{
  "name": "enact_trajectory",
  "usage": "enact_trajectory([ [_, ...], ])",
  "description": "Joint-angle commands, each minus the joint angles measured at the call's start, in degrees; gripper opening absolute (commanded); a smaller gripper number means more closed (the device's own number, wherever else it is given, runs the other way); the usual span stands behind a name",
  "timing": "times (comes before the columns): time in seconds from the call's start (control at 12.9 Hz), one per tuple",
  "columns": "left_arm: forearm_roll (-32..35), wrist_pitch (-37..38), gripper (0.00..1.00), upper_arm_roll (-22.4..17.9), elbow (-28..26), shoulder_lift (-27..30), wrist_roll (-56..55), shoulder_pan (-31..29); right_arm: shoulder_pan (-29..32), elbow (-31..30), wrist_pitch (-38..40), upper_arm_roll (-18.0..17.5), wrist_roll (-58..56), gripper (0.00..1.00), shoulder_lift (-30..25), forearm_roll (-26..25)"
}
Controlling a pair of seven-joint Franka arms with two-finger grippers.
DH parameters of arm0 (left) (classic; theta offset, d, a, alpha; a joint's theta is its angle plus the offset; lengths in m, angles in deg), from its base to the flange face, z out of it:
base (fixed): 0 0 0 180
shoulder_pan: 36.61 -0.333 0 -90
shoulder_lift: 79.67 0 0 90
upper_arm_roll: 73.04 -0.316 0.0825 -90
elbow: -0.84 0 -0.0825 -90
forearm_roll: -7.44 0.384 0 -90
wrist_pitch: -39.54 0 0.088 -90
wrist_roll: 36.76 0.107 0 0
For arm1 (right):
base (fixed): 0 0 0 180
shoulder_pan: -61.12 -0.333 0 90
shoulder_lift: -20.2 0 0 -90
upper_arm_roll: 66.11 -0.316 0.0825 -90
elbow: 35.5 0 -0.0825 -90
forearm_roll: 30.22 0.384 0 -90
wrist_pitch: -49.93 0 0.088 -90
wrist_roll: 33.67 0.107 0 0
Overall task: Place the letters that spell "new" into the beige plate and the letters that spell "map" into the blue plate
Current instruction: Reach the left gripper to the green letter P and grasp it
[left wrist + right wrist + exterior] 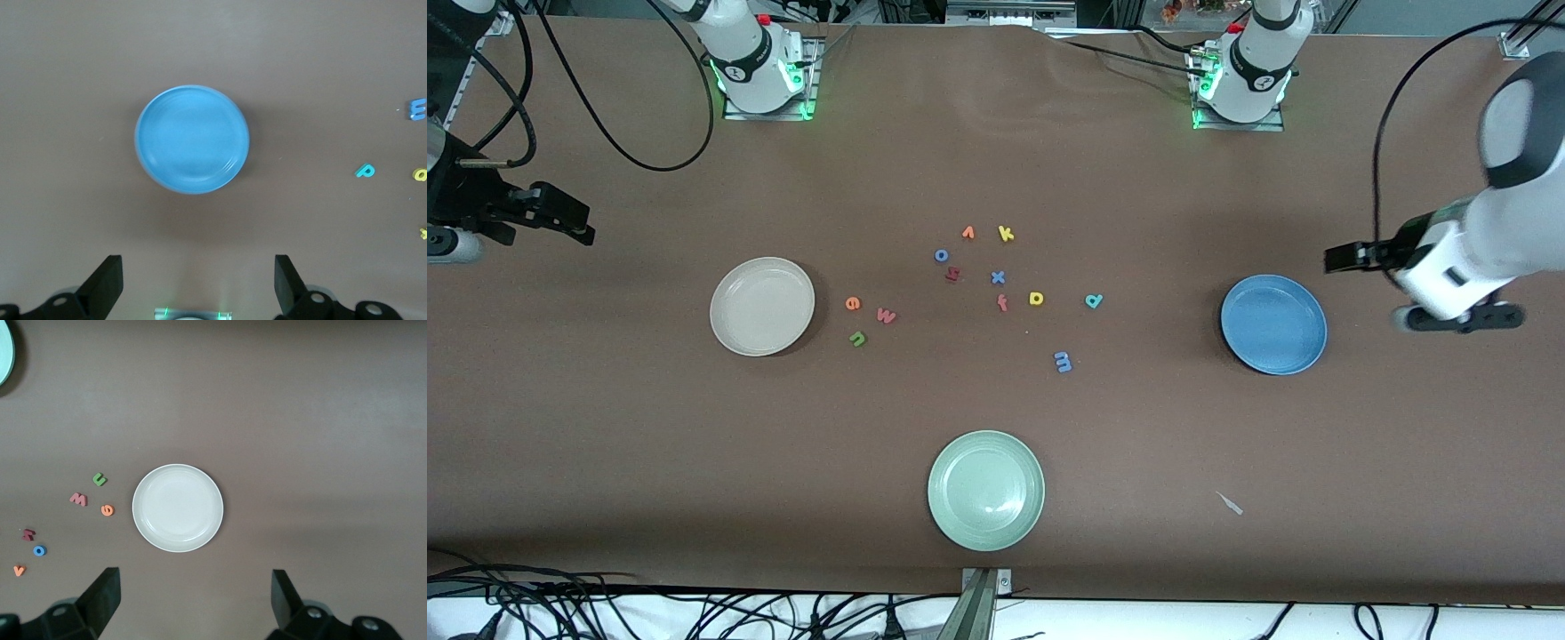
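Note:
The beige plate [762,307] [177,508] lies empty toward the right arm's end. Beside it lie the orange e [853,303] [107,511], pinkish-red w [886,315] [78,499] and green n [857,338] [99,479]. Toward the left arm's end the blue plate [1273,324] [192,139] is empty too. The yellow a [1036,299] [419,175], teal p [1094,301] [364,171] and blue m [1063,361] [417,109] rest on the cloth mid-table. My left gripper [1347,257] [198,287] hangs open beside the blue plate. My right gripper [560,218] [193,603] hangs open beside the beige plate. Both hold nothing.
A pale green plate [985,490] sits near the front edge. Other letters cluster mid-table: yellow k [1006,234], orange v [967,233], blue o [941,255], dark red h [951,274], blue x [998,277], red f [1002,303]. A small scrap [1230,503] lies near the front.

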Motion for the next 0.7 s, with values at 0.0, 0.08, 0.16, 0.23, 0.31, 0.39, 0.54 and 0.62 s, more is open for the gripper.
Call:
enact_trajectory([
  [0.0, -3.25, -5.01, 1.0, 0.92, -1.01, -2.12, -0.44, 3.69, -0.05, 0.72, -0.14, -0.13, 0.0, 1.0, 0.5, 0.89],
  [0.08, -4.31, -8.69, 1.0, 1.7, -2.85, -2.39, -0.44, 5.09, 0.04, 0.81, -0.23, -0.13, 0.44, 1.0, 0.77, 1.94],
  [0.16, -4.41, -12.73, 1.0, 2.67, -5.48, -2.22, -0.88, 6.5, 0.04, 0.81, -0.23, -0.04, 0.79, 1.0, 0.86, 2.82],
  [0.23, -4.41, -16.6, 1.0, 4.24, -8.2, -2.13, -2.19, 7.38, 0.04, 0.81, -0.23, -0.12, 0.79, 1.0, 0.95, 2.83],
  [0.31, -3.63, -21.07, 1.0, 6.35, -11.18, -2.22, -4.64, 8.26, -0.05, 0.81, -0.23, -0.13, 0.71, 1.0, 0.95, 2.74],
  [0.39, -3.36, -26.95, 1.0, 8.02, -15.3, -2.13, -7.19, 9.14, -0.22, 0.81, -0.31, -0.21, 0.71, 1.0, 1.03, 2.39],
  [0.54, -1.08, -38.47, 1.0, 9.53, -22.78, -2.31, -10.71, 12.38, -0.66, 0.72, -0.66, -0.21, 0.62, 1.0, 1.82, 2.04],
  [0.62, -0.2, -42.26, 1.0, 9.53, -24.9, -2.83, -12.56, 14.57, -0.84, 0.81, -0.58, -0.21, 0.62, 0.99, 2.61, 1.95],
])
